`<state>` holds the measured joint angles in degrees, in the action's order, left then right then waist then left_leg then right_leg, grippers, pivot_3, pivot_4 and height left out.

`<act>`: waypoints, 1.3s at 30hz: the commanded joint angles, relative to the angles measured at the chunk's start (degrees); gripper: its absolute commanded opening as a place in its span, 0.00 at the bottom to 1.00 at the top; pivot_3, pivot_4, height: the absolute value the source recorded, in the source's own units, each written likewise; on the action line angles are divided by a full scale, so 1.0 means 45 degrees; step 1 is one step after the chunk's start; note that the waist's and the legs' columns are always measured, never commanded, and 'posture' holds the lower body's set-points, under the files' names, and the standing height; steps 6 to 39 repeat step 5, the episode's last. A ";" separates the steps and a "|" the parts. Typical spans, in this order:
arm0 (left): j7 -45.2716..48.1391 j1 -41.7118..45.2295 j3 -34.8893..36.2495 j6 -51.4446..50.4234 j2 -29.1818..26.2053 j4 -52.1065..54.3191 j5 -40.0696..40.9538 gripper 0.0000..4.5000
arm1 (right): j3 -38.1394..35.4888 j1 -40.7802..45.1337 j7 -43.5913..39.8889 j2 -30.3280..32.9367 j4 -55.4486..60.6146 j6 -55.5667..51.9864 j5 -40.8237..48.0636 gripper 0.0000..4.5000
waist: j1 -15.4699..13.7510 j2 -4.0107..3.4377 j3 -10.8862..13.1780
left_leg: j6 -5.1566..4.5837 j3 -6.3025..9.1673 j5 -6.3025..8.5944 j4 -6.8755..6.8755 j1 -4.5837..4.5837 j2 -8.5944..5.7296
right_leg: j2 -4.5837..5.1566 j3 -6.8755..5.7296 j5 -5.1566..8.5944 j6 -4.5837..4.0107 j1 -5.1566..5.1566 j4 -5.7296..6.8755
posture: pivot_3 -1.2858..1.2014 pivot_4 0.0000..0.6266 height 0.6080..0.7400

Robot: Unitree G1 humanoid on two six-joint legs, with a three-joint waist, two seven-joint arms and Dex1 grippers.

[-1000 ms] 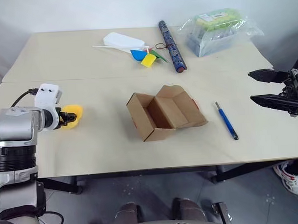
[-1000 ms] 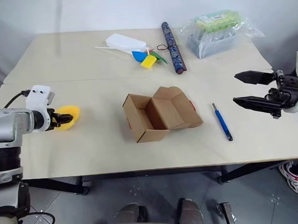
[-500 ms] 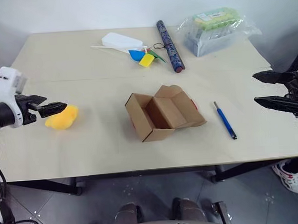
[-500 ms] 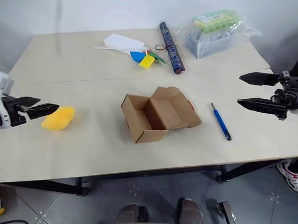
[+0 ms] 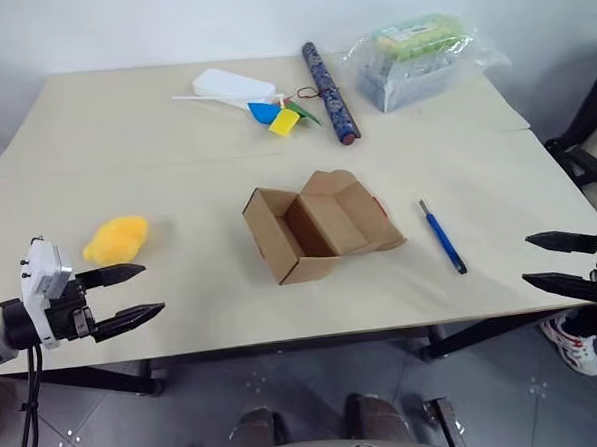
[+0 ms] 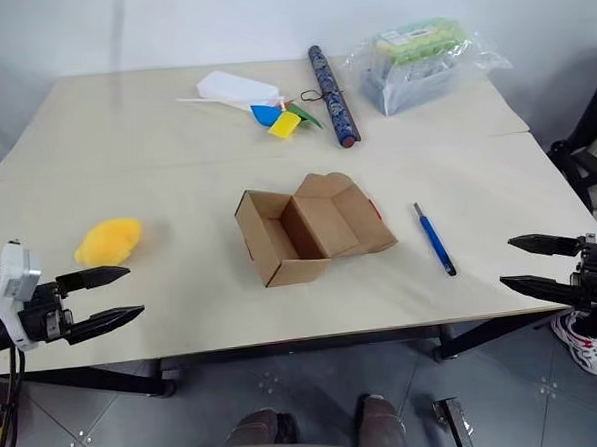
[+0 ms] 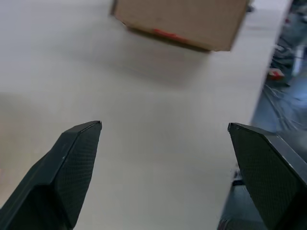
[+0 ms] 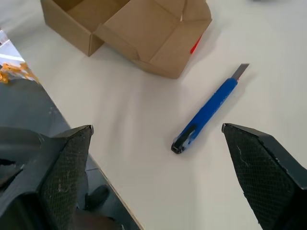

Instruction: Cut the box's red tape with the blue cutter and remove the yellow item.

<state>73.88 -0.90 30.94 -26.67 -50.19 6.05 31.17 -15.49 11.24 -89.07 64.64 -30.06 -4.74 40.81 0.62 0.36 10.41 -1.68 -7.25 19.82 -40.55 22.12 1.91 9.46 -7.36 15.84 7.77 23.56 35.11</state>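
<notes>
The box (image 5: 319,227) lies open in the middle of the table, flaps spread and its inside bare. A scrap of the red tape (image 5: 381,207) shows at its right flap, and another strip of red tape (image 7: 165,33) on its side wall. The blue cutter (image 5: 442,238) lies flat to the right of the box, blade out. The yellow item (image 5: 117,239) rests on the table at the left. My left gripper (image 5: 152,289) hangs open at the front edge, just nearer than the yellow item and clear of it. My right gripper (image 5: 527,259) is open over the table near its right front corner.
At the back stand a white bottle (image 5: 233,84), coloured paper pieces (image 5: 283,114), a dark patterned tube (image 5: 329,77) and a clear plastic bag of green-topped packs (image 5: 420,59). A dark frame (image 5: 580,154) stands right of the table. A shoe (image 5: 576,351) is on the floor.
My left gripper opened, let go of the yellow item and drew back to the front edge. My right gripper sank and moved toward the table's front edge. The camera shifted slightly.
</notes>
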 commanded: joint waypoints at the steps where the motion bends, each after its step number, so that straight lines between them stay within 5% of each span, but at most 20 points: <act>1: -0.0179 -0.0273 0.0209 0.0859 -0.0013 -0.0323 -0.0149 0.99 | -0.0007 0.0119 -0.0762 0.0079 -0.0441 0.0938 -0.0282 1.00 | 0.0014 -0.0002 0.0000 | 0.0000 0.0001 0.0000 0.0012 -0.0004 0.0004 | 0.0000 -0.0001 0.0000 0.0000 0.0000 0.0005 | 0.52 0.24 1.00; 39: -0.0147 0.0050 -0.0361 0.1199 -0.0266 -0.1013 -0.0322 0.99 | -0.0346 0.0308 -0.0762 -0.0470 -0.0494 0.1217 -0.0664 1.00 | 0.0042 -0.0013 -0.0004 | 0.0000 -0.0005 0.0000 0.0031 -0.0003 0.0002 | 0.0000 -0.0001 0.0000 0.0000 0.0007 0.0007 | 0.52 0.24 1.00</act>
